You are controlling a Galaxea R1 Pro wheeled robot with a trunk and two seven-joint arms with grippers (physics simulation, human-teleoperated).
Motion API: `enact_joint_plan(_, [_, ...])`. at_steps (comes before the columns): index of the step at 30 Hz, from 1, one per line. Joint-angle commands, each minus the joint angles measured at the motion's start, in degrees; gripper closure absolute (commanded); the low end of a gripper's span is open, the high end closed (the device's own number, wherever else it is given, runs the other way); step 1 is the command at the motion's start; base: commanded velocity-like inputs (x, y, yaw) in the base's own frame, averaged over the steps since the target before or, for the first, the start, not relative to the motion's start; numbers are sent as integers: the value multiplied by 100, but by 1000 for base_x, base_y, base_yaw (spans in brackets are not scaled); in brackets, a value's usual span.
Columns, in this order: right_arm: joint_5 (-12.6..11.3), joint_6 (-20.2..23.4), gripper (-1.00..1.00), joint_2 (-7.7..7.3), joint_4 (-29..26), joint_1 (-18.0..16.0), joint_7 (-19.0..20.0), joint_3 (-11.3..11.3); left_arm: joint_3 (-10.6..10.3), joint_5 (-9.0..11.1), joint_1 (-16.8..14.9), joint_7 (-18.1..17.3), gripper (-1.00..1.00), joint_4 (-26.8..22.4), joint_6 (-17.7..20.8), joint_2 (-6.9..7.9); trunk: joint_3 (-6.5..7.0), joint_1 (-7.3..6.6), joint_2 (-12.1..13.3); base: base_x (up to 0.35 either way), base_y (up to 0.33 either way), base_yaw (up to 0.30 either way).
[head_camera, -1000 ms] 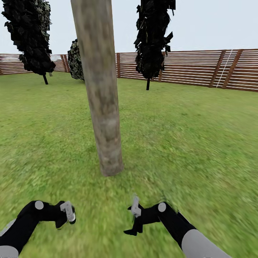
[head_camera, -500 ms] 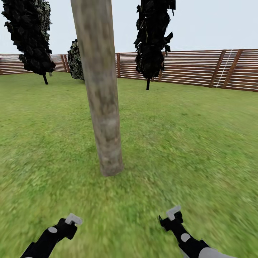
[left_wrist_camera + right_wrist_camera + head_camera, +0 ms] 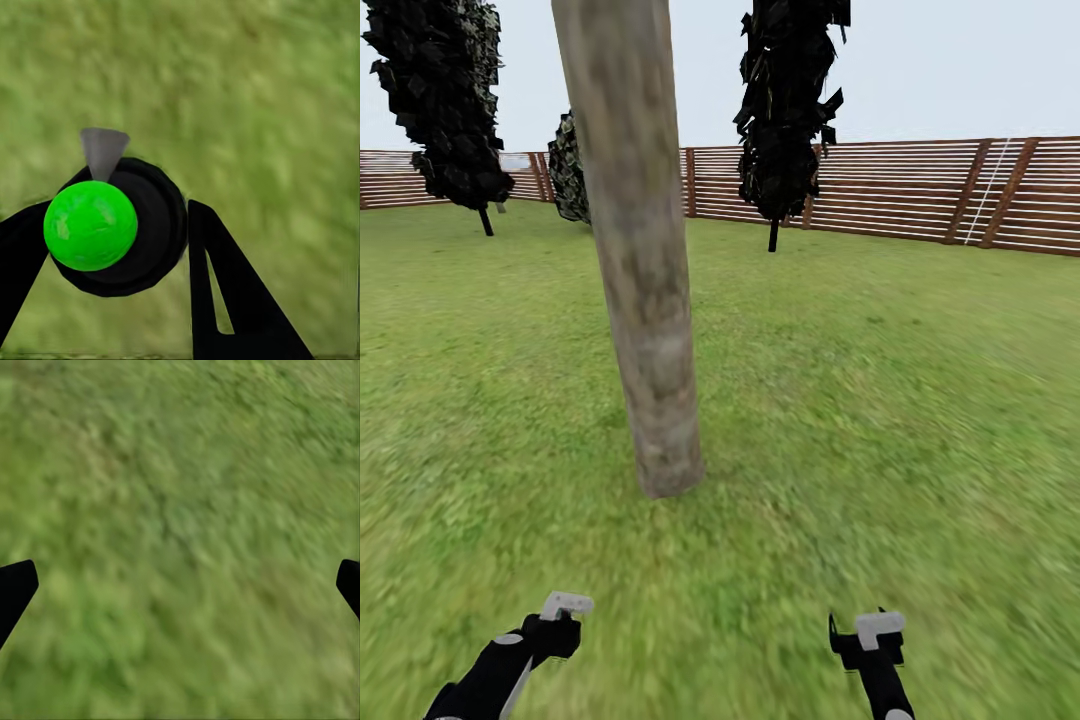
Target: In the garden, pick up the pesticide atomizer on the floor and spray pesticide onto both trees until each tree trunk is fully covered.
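One thick grey-beige tree trunk (image 3: 645, 300) rises from the grass floor (image 3: 880, 400) just ahead of me, slightly left of centre. Its foliage is above the picture. In the left wrist view, the pesticide atomizer (image 3: 90, 225) is a round black body with a bright green cap and a grey nozzle. My left gripper (image 3: 116, 217) is shut on it, a black finger against each side. In the head view, the left gripper (image 3: 565, 608) sits low on the left, with the atomizer hidden behind the hand. My right gripper (image 3: 875, 628) is wide open over bare grass, fingertips (image 3: 16, 585) far apart.
Dark narrow conifers (image 3: 790, 110) (image 3: 445, 100) stand at the back of the lawn. A brown slatted fence (image 3: 920, 195) closes the garden behind them. Open grass lies to the right of the trunk and between my arms.
Both arms have swung from folded inward to pointing forward, and they now sit lower in the head view. The trunk has stayed put.
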Motion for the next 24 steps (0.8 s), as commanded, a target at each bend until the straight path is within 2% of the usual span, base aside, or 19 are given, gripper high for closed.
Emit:
enact_joint_plan(1, [-34,-8,-100,2,9,-2,-28,50,40,-43,-22,-49,100,-42,294,-9,-5,2,-2,288,-78,0])
enact_joint_plan(3, [-46,-9,-100,15,17,-1,-30,46,28,-33,-64,-2,100,-77,897,-16,-5,2,-2,287,-114,0])
enact_joint_plan(6, [-51,-9,-100,39,18,-1,-37,44,25,-41,-76,23,100,-87,1095,-36,-5,2,-2,287,-135,0])
enact_joint_plan(12, [-53,-9,-100,49,22,-1,-39,41,21,-50,-72,54,100,-81,1154,-54,-5,2,-2,286,-145,-98])
enact_joint_plan(20, [-53,-9,-100,42,25,-1,-40,41,21,-60,-63,58,100,-88,1150,-50,-5,2,-2,241,-188,-287])
enact_joint_plan(24, [-53,-9,-100,37,26,-1,-40,41,24,-56,-73,66,100,-92,1153,-52,-5,2,-2,72,-240,-270])
